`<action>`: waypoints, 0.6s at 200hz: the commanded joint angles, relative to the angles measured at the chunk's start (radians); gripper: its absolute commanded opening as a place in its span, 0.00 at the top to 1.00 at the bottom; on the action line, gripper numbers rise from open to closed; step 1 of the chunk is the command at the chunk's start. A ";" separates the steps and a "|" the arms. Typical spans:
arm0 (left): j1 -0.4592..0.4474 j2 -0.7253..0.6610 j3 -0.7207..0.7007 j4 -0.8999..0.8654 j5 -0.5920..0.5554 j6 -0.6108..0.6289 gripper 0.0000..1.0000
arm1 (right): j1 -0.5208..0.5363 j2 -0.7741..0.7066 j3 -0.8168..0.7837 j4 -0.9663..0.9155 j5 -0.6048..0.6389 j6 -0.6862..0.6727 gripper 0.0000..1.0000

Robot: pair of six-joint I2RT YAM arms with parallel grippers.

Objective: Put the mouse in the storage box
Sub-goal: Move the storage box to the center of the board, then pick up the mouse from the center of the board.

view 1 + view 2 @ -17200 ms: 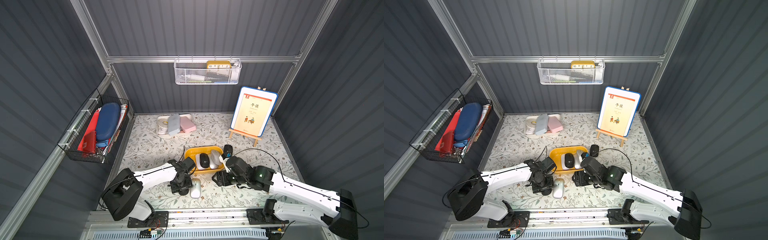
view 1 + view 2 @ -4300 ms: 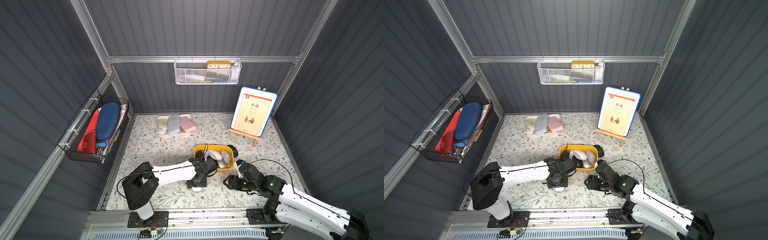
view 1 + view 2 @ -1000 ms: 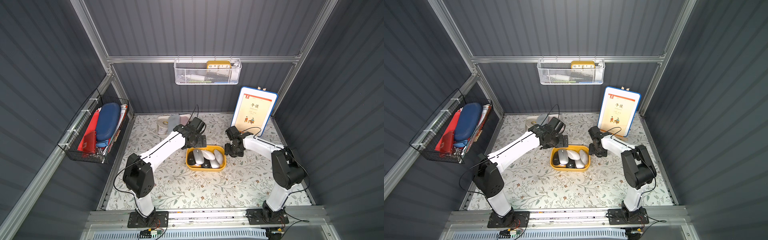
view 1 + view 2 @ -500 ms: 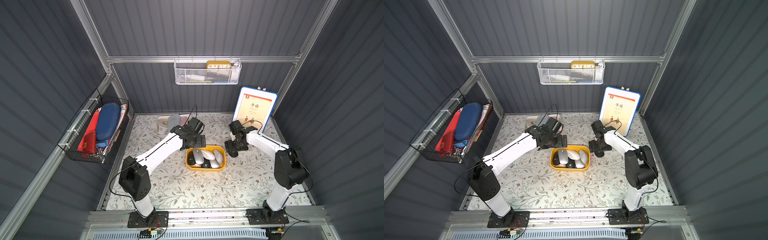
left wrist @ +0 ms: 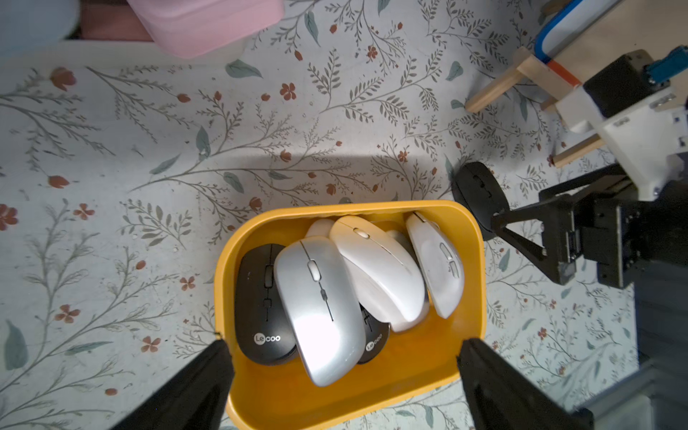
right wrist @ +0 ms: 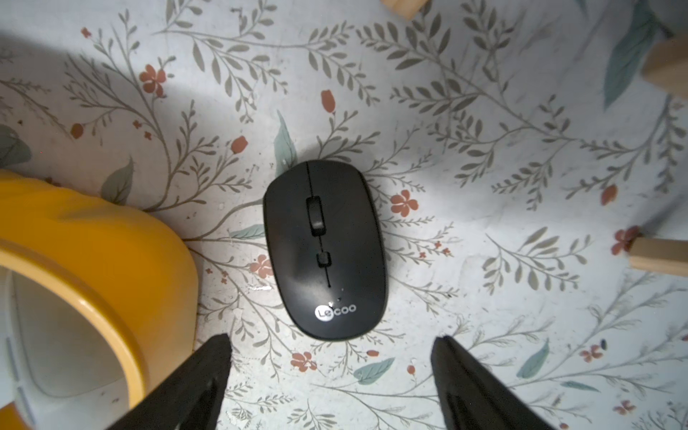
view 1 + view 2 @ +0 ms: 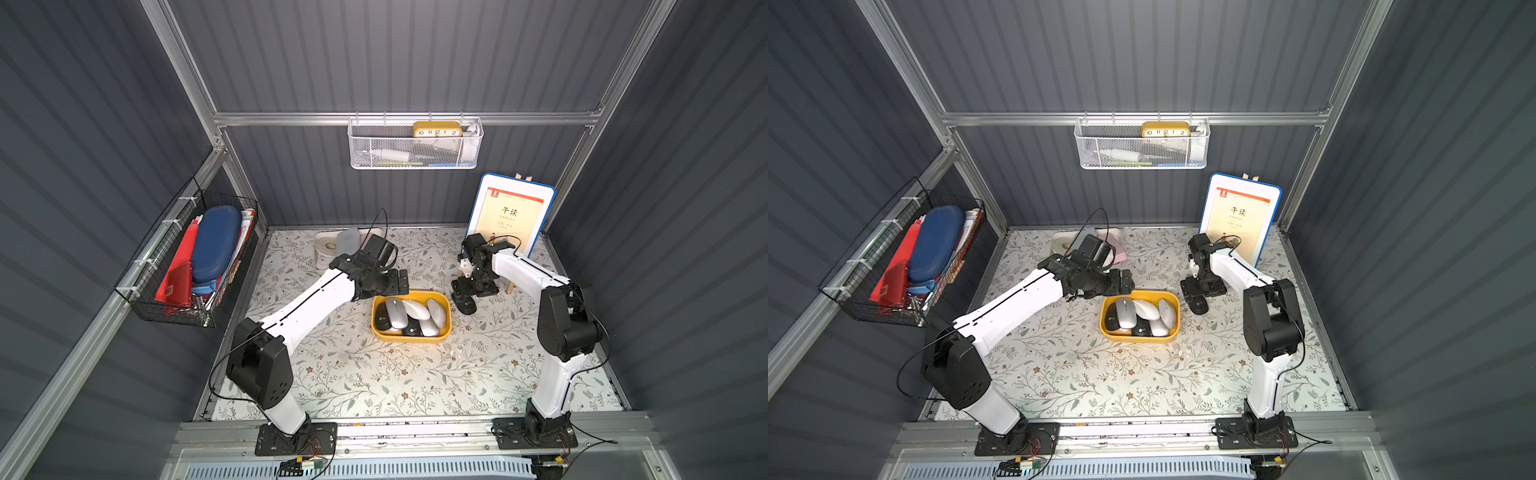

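The right gripper (image 6: 331, 344) is seen in its wrist view with the jaws spread apart and nothing held between them. Just ahead of its fingertips (image 6: 208, 366), the black mouse (image 6: 324, 249) lies flat on the floral table cover (image 6: 502, 178), roughly centred on the gap, with its long axis running away from the gripper. The step in hand is judged to be the pick-up of this mouse, the only one seen outside the box. A sound grasp is best made by a straight descent, so that the two long sides are met at mid-length and the jaws are kept wider than the body until the cover is nearly reached; from a skewed closure the smooth rounded shell could be squeezed out. To one side of the gripper, near the mouse but apart from it, stands the yellow storage box (image 6: 123, 257), whose wall should be cleared by the finger on that side. A wooden easel foot (image 6: 659, 257) lies off to the other side. Farther off, the left gripper (image 5: 342, 346) is held above the box, also spread and empty, over the mice (image 5: 320, 309) lying inside.
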 commanded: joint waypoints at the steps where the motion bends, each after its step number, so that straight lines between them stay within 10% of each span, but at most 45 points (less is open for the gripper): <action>1: 0.066 -0.039 -0.074 0.108 0.294 0.040 0.03 | -0.002 0.023 -0.029 0.001 -0.055 -0.016 0.11; 120: 0.103 -0.042 -0.123 0.160 0.487 0.098 0.04 | -0.013 0.143 0.006 0.017 -0.013 0.040 0.20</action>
